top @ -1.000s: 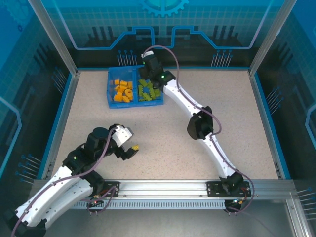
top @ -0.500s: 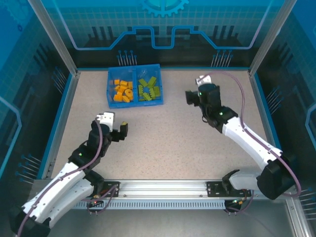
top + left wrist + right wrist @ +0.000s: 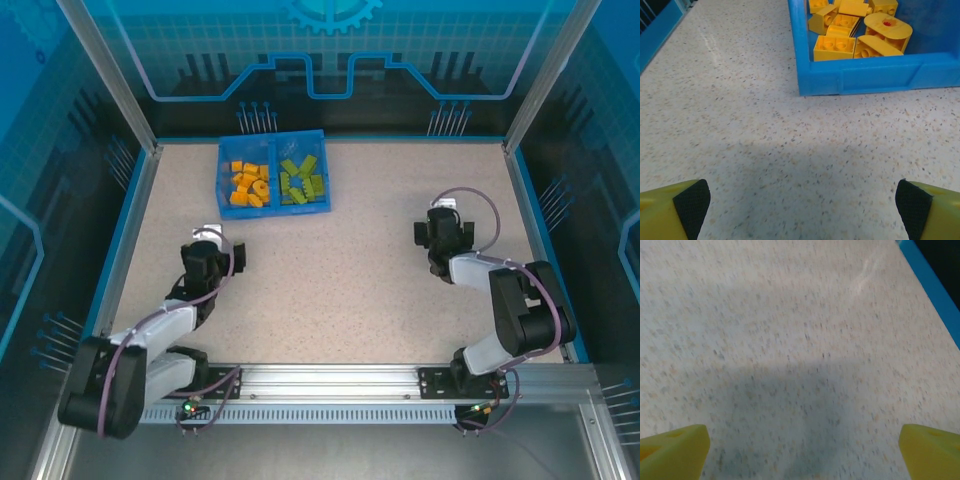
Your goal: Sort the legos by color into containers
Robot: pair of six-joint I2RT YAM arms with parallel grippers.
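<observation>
Orange is all on one side: the orange legos lie heaped in the left compartment of the blue tray, and the light green legos lie in the compartment right of its central divider, each colour in its own half as far as the overhead view lets me tell. From the left wrist the orange heap is plain, with the round orange piece resting on other bricks just inside the tray's near wall. Every brick I can make out is inside the tray, so I judge the sorting done or very nearly so, and the step in hand to be parking the arms. The left gripper sits on the near side of the tray, a little left of it and well apart, its jaws wide and holding nothing, with bare counter between its pads. The right gripper is off to the right of the tray and nearer than it, well apart, jaws likewise spread wide with nothing between them. To finish well, I would keep both grippers clear of the tray so that no finger catches its wall and tips bricks out. I would also look once around the tray's far side and beside the arms for a stray brick, and reach in only if a colour proves to be in the wrong half.
</observation>
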